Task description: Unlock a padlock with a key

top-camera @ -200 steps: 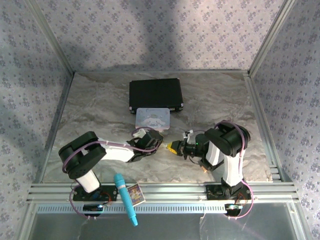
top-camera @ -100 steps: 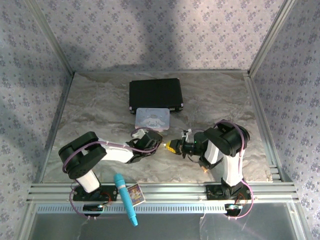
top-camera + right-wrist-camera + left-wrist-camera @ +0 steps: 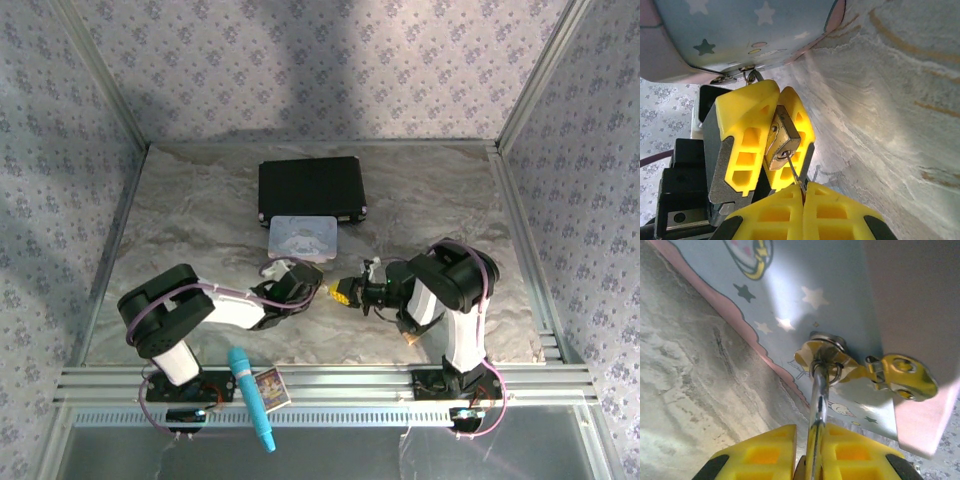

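The brass padlock is clamped between the yellow fingers of my left gripper, just under the pastel tin box. My right gripper is shut on the thin silvery key, whose tip sits in the padlock's keyhole. In the left wrist view my left gripper holds the padlock edge-on, and its shackle reaches up to the gold hasp on the tin box. From above, the right gripper meets the left one head-on in front of the tin box.
A black case lies behind the tin box. A teal stick-shaped object and a small card rest on the near rail by the left arm's base. Frame posts and patterned walls enclose the marbled table.
My right gripper has crept left toward the left gripper, narrowing the small gap between them. The tin box has shifted slightly left.
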Controlling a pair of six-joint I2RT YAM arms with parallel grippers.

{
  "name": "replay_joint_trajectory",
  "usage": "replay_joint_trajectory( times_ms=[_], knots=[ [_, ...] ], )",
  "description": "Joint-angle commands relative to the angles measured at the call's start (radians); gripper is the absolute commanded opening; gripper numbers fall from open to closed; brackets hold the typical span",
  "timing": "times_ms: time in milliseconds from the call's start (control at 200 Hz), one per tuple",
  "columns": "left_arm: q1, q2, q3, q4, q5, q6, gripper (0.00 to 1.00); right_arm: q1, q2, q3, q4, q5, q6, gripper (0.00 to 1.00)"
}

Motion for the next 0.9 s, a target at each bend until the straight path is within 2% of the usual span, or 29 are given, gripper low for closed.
replay_joint_trajectory(
  times_ms=[0,305,895],
  knots=[
    [-0.047,0.039,-0.023,0.073,0.133,-0.004,0.00,-0.012,0.051,0.050,-0.072,0.007,0.028,0.00],
    [-0.047,0.031,-0.036,0.140,0.135,0.005,0.00,-0.021,0.092,0.078,-0.072,-0.029,0.030,0.00],
    [-0.057,0.022,-0.024,0.155,0.177,0.018,0.00,-0.061,0.143,0.093,-0.073,-0.034,0.002,0.00]
  ],
)
